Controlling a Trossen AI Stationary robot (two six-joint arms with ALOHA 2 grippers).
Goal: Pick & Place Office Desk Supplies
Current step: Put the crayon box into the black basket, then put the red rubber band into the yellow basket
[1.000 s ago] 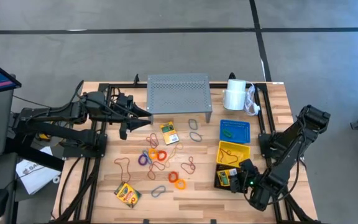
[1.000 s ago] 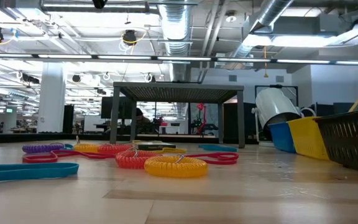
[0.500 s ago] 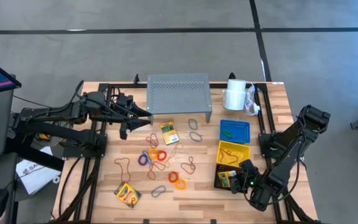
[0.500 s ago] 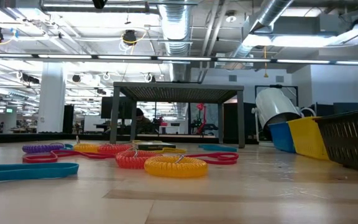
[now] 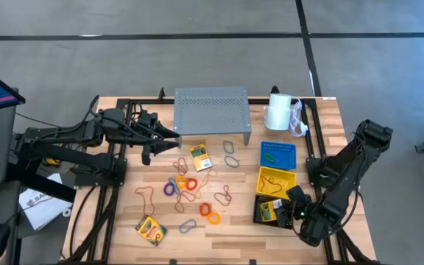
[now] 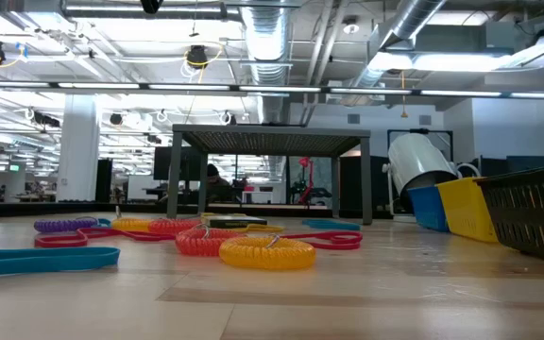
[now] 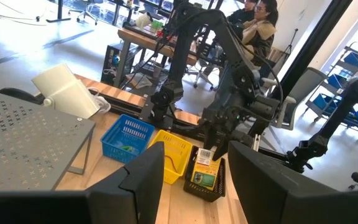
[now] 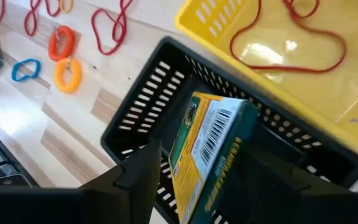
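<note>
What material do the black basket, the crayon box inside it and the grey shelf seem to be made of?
Black basket: probably moulded plastic, matt, with regular slotted walls.
Crayon box: likely printed cardboard, slightly glossy, with sharp folded edges and a barcode.
Grey shelf: looks like painted sheet metal, matt, with even rows of punched holes and thin bent legs.

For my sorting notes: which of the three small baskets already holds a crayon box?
The black basket, nearest the right gripper; a crayon box stands inside.
</note>
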